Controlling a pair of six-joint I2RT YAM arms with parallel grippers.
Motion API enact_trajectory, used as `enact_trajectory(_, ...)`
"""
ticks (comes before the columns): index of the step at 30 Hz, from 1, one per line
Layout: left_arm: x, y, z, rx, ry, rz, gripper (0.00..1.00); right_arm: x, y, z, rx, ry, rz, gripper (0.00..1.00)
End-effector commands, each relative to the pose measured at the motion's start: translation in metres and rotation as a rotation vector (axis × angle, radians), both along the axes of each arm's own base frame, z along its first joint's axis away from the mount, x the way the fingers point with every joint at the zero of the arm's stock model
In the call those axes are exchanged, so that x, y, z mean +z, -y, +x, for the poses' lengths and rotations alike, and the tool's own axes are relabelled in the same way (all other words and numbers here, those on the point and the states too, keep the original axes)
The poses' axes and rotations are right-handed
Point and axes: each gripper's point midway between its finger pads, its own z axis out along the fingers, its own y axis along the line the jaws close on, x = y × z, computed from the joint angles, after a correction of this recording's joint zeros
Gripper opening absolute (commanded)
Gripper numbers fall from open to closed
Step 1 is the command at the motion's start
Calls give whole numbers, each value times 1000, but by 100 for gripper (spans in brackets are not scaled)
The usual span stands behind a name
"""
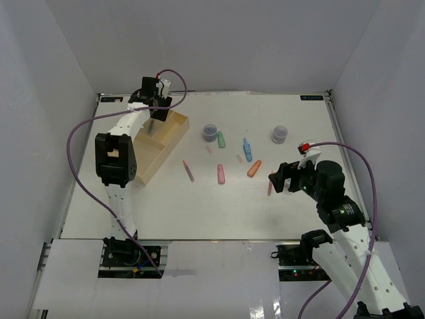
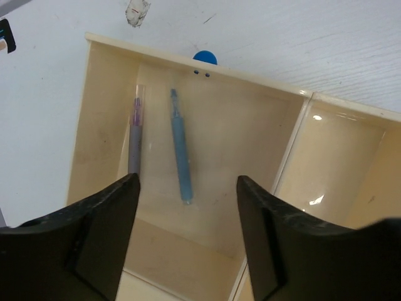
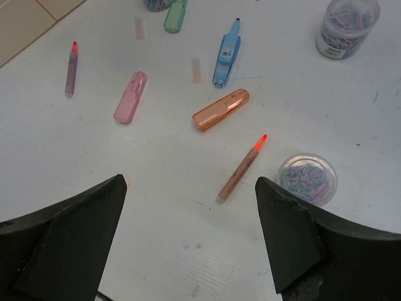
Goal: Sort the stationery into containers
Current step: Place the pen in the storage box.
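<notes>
The left arm reaches far forward along the counter's (image 1: 199,199) left side. The left pincer (image 2: 187,180) points down over the end compartment of the cream tray (image 2: 294,144), spread wide and holding nothing. Below it a grey pen (image 2: 135,147) and a blue pen (image 2: 181,157) lie side by side in that compartment. The right arm reaches forward and inward from its base. The right pincer (image 3: 189,183), likewise released, hangs above an orange pen (image 3: 241,169) on the counter. A jar (image 3: 307,179) sits just beside that pen, and an orange marker (image 3: 220,110) and a pink marker (image 3: 130,97) lie beyond.
</notes>
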Motion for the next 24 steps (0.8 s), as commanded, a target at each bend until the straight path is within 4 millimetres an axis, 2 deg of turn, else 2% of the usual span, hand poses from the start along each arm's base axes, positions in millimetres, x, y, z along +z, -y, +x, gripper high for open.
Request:
enact_trajectory(1,39,2,-3,24,78,-63,77,13,-4,4,-11,14,42,90)
enact_trajectory(2,55,3,-5,26,106,-82,79,13,-4,4,-12,9,45,90)
enact_trajectory(4,69,6,-11,41,128,-122,84,11,-5,4,-17,-13,56,90)
enact_trajectory(5,91,8,-15,45,169,-148,86,10,-6,5,-19,-27,57,90)
enact_trajectory(7,106,9,-25,81,194,-200,91,4,-6,6,-33,-68,58,90)
enact_trajectory(8,129,8,-34,99,235,-228,96,2,-5,7,-44,-81,60,90)
enact_trajectory(9,138,7,-39,117,254,-249,98,-1,-3,7,-66,-103,61,90)
enact_trajectory(10,135,9,-49,140,243,-283,98,-7,-2,9,-78,-133,52,90)
enact_trajectory(11,161,10,-60,155,301,-331,98,-10,-1,9,-91,-154,45,91)
enact_trajectory(13,173,15,-76,146,333,-390,98,-21,4,12,-130,-222,13,93)
enact_trajectory(14,182,15,-93,150,372,-433,98,-23,5,12,-140,-241,2,94)
enact_trajectory(15,185,17,-102,143,387,-459,98,-22,7,14,-157,-253,-5,96)
enact_trajectory(16,185,20,-111,137,397,-483,98,-30,7,14,-164,-293,-18,98)
enact_trajectory(17,168,21,-121,146,384,-514,98,-31,6,15,-170,-308,-13,99)
enact_trajectory(18,184,25,-137,120,427,-554,98,-34,5,16,-177,-322,-13,98)
enact_trajectory(20,182,31,-153,98,437,-612,98,-42,-2,18,-178,-359,-19,93)
enact_trajectory(21,161,35,-163,106,396,-637,98,-45,-2,19,-192,-368,-31,91)
enact_trajectory(22,165,39,-172,82,403,-664,98,-53,-7,19,-193,-388,-64,91)
enact_trajectory(23,148,41,-178,80,376,-677,98,-56,-6,21,-228,-391,-84,90)
enact_trajectory(24,144,45,-182,65,366,-694,98,-60,-7,22,-239,-398,-101,89)
